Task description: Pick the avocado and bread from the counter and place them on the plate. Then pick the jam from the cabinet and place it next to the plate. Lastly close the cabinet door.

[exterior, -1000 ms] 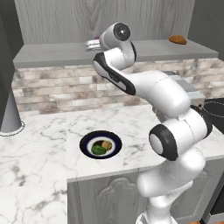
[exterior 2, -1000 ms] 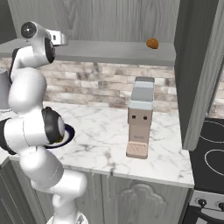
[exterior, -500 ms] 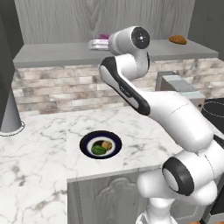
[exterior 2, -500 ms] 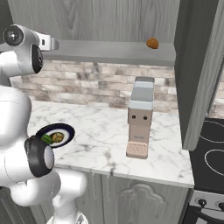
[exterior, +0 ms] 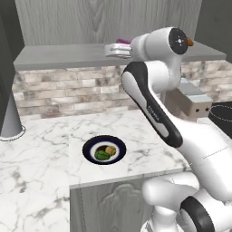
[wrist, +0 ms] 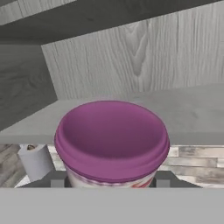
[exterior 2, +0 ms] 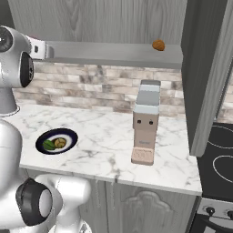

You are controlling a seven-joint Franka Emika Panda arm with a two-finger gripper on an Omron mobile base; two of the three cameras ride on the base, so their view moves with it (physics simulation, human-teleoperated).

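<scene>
Jam (wrist: 112, 142), a pink-purple jar with a broad round lid, clamped in the end effector (wrist: 112, 181) at the cabinet shelf (wrist: 192, 113)

The marble surface (exterior: 50, 149) carries the plate (exterior: 104, 150) and a coffee machine (exterior 2: 145, 120). The cabinet shelf (exterior 2: 113, 52) carries a croissant (exterior 2: 158, 45).

The arm (exterior: 181, 136) has smooth, white, rounded shells. Between the shells there are dark, almost black bands at the joints. One round joint cap is dark with small light marks. The base part is also white and round.
</scene>
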